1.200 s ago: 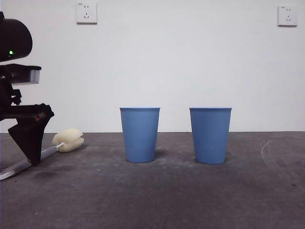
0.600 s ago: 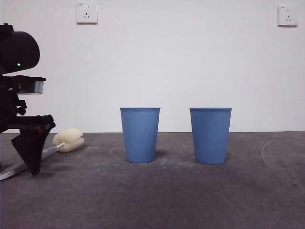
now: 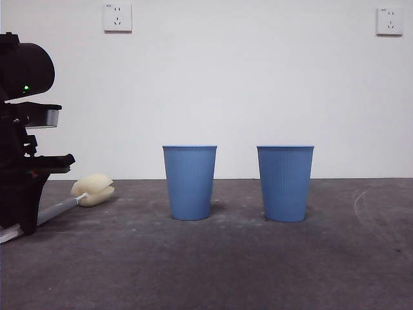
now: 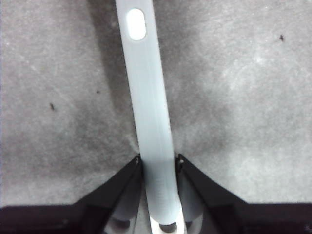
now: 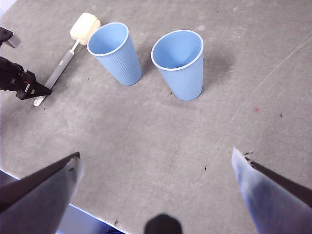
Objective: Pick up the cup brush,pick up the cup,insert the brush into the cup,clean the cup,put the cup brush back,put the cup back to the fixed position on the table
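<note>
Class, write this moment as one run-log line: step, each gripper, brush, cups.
step: grasping brush | left gripper: jaws closed on brush handle, brush on table | right gripper: open, raised, waiting | cups: both upright, untouched

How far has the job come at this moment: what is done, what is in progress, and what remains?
Nothing is finished. In progress: the left gripper has its jaws on both sides of the cup brush handle, and the brush lies on the table. Remaining: lift the brush, pick up a cup, clean it, return both. Both blue cups stand upright and untouched. The right gripper waits open above the table.
</note>
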